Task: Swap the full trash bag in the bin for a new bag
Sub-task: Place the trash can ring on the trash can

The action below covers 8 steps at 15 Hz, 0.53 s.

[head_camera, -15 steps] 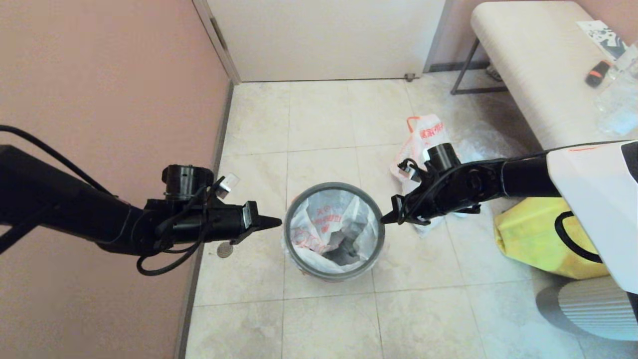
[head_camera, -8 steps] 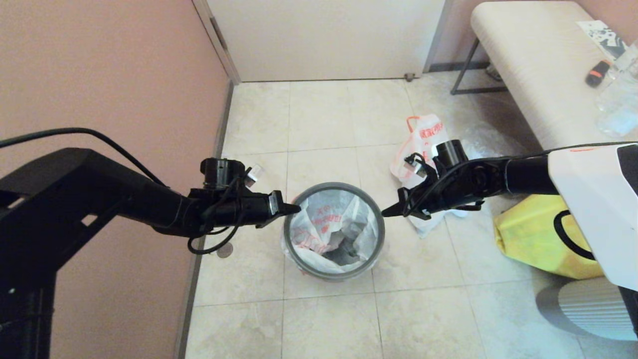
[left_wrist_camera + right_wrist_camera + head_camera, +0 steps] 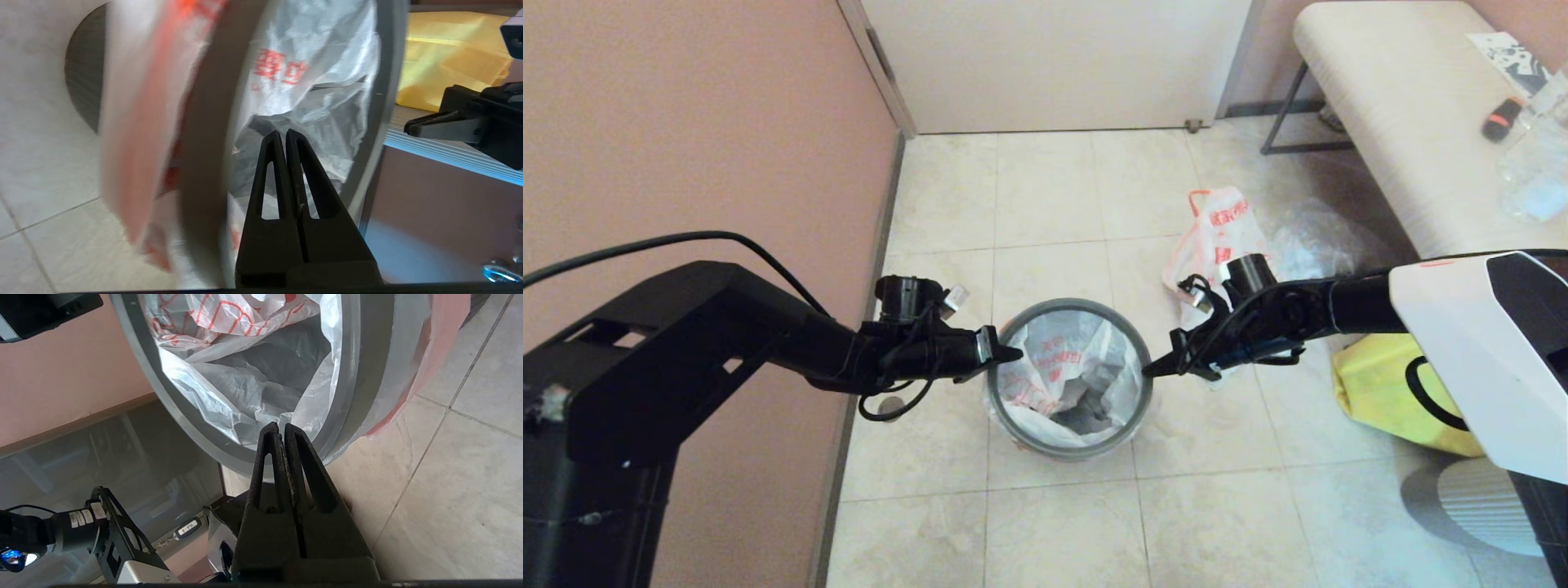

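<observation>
Pale beige floor tiles run up to a pink wall on one side and a white door at the back. A cream padded bench on dark metal legs stands along the other side (a small black and orange gadget and some clear plastic lie on its top). Below it a yellow tote with a black handle slumps on the floor, just beside a grey ribbed object.

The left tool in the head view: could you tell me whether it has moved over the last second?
Yes. The shut left tool has moved right, reaching the bin's grey rim from a spot clearly short of it.
</observation>
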{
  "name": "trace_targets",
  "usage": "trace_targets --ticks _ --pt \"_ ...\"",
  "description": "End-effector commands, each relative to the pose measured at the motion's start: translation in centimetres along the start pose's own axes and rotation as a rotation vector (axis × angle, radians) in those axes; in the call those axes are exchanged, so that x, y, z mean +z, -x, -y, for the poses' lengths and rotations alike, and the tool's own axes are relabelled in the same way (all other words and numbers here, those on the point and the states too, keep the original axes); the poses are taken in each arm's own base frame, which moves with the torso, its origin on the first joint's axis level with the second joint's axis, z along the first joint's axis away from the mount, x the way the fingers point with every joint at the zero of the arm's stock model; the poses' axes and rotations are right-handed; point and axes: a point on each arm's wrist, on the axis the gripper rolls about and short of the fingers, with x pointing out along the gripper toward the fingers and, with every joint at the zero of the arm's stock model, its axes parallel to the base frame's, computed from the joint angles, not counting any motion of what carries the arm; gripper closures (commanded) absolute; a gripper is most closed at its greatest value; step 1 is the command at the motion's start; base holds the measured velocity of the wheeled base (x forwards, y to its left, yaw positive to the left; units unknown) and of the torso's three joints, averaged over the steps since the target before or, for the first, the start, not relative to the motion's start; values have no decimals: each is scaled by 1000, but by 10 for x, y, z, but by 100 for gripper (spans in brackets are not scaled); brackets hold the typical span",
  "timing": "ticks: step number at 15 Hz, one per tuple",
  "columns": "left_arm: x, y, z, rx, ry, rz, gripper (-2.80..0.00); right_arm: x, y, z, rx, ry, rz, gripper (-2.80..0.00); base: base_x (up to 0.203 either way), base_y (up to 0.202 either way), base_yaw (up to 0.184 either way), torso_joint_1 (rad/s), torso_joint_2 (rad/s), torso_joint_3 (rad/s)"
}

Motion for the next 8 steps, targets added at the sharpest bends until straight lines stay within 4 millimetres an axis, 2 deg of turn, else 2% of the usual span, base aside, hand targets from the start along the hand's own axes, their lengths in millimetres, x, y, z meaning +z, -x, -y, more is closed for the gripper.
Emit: trace_targets --ticks 1,4,8 --pt "0 -3 -7 4 8 -1 0 -5 -10 9 0 -17 -22 0 0 0 0 0 0 0" --pt "1 -12 -20 31 14 8 0 -8 -18 17 -2 -27 -36 0 0 0 0 0 0 0" --pt "1 -14 -22 58 12 21 0 -7 -33 24 5 -9 -22 0 0 0 0 0 0 0"
